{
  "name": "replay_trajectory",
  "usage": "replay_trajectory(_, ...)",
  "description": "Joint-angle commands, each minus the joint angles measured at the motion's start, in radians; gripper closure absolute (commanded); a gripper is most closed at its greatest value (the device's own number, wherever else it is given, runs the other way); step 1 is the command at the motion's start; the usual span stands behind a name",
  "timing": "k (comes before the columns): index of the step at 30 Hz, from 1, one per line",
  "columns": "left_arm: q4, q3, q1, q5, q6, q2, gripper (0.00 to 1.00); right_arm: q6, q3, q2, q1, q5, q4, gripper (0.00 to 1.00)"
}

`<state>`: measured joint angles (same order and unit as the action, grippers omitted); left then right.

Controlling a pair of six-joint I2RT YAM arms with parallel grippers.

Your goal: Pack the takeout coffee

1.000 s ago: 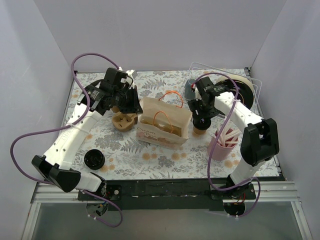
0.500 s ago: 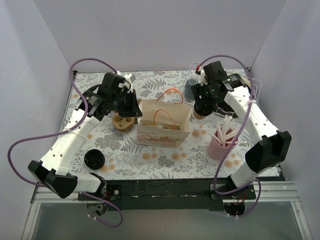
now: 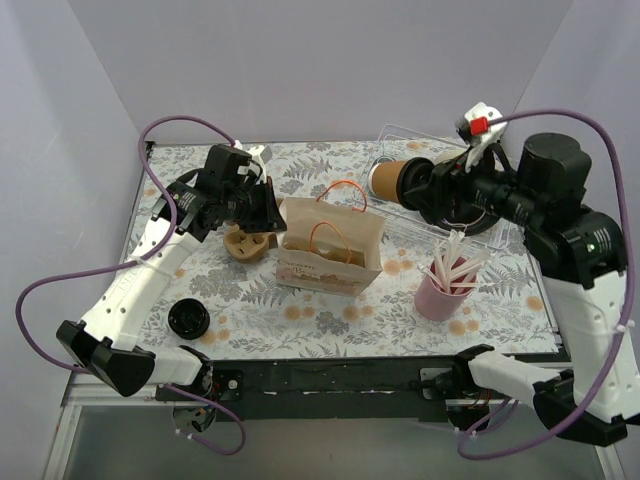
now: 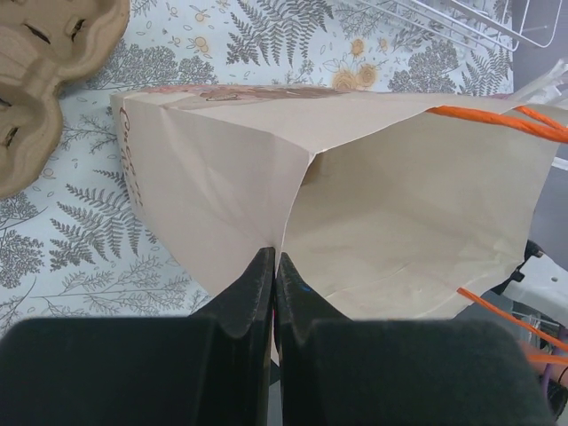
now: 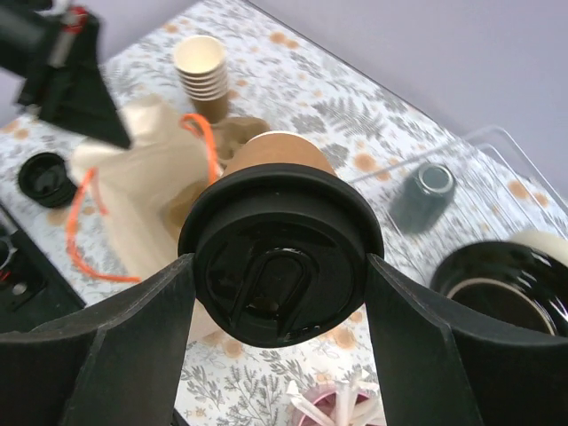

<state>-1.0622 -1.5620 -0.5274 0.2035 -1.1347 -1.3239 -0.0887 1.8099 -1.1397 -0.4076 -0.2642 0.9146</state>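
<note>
The takeout coffee (image 3: 386,178), a kraft-brown cup with a black lid (image 5: 280,253), is up in the air right of the paper bag (image 3: 330,250), tipped on its side with its base toward the bag. My right gripper (image 3: 413,184) (image 5: 277,271) is shut on it, a finger on each side at the lid. The bag stands open, with orange handles, in the middle of the table. My left gripper (image 3: 270,205) (image 4: 275,259) is shut on the bag's left wall (image 4: 222,177), one finger inside and one outside. The left wrist view looks into the bag's bare inside (image 4: 417,213).
A moulded cup carrier (image 3: 248,243) sits left of the bag. A loose black lid (image 3: 188,318) lies front left. A pink cup of stirrers (image 3: 445,290) stands front right. A stack of lidless paper cups (image 5: 202,71) and a grey mug (image 5: 424,191) are at the back.
My right arm has lifted the coffee from the table beside the bag, swung it up high and tipped it sideways. The left gripper has kept its pinch on the bag.
</note>
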Motion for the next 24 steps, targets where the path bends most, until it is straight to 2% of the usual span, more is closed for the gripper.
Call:
replay_trajectory(1,0.076,-0.001,-0.003,0.023,-0.013,0.034,1.0,-0.049,-0.13,0.124,0.001,-0.243,-0.241,0.49)
replay_trajectory(7,0.122,0.016,-0.003,0.046,-0.028,0.042,1.0,-0.079,-0.124,0.127,0.001,-0.4,-0.169,0.5)
replay_trajectory(16,0.177,0.048,-0.003,0.059,-0.022,0.069,1.0,-0.155,-0.135,0.121,-0.002,-0.451,-0.068,0.51)
replay_trajectory(21,0.237,0.069,-0.003,0.068,-0.008,0.095,1.0,-0.206,-0.147,0.095,-0.066,-0.406,0.007,0.51)
replay_trajectory(24,0.271,0.074,-0.003,0.088,0.006,0.107,1.0,-0.235,-0.13,0.066,-0.118,-0.295,0.053,0.51)
